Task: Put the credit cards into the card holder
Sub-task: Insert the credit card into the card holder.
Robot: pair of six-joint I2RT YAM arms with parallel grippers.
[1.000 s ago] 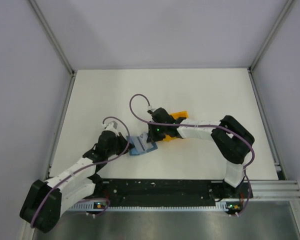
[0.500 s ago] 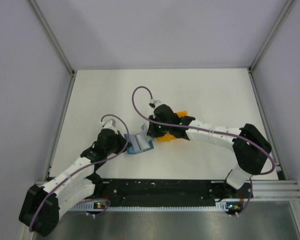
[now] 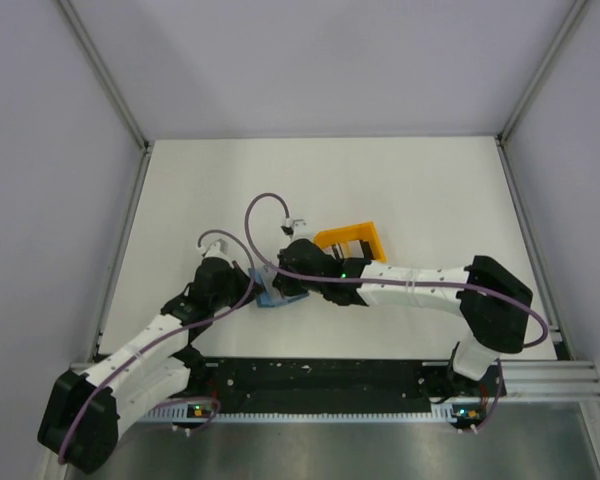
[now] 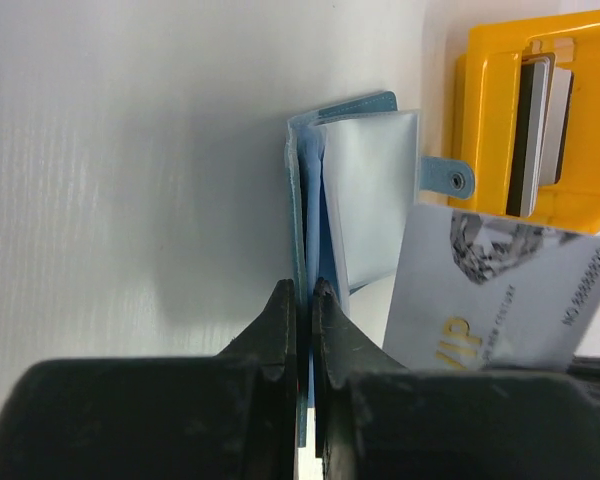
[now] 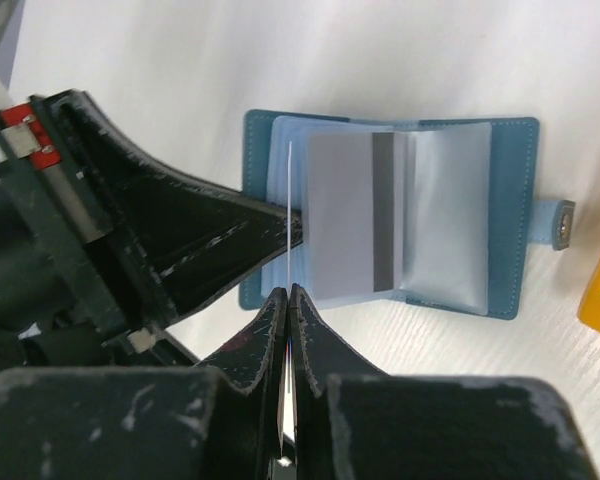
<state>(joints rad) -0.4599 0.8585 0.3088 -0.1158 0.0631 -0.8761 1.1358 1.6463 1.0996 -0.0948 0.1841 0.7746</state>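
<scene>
The teal-blue card holder (image 5: 505, 215) lies open on the white table, also seen as the card holder (image 3: 281, 297) from above. One credit card (image 5: 352, 220) with a dark stripe sits in its pale pocket. My left gripper (image 4: 305, 292) is shut on the holder's cover edge, and its fingers (image 5: 195, 240) show in the right wrist view. My right gripper (image 5: 289, 292) is shut on another credit card, edge-on (image 5: 291, 210) here, just over the holder's left side. In the left wrist view the same card (image 4: 500, 290) shows its "VIP" face to the right of the holder (image 4: 365, 195).
An orange open-frame rack (image 3: 352, 240) stands just behind and right of the holder, with more cards (image 4: 540, 125) upright in it. Both arms crowd the table's near middle. Grey walls and metal rails enclose the table (image 3: 430, 190).
The right arm has risen and moved slightly left, keeping its card near the holder. The rack is now uncovered. The left gripper has stayed shut on the holder.
</scene>
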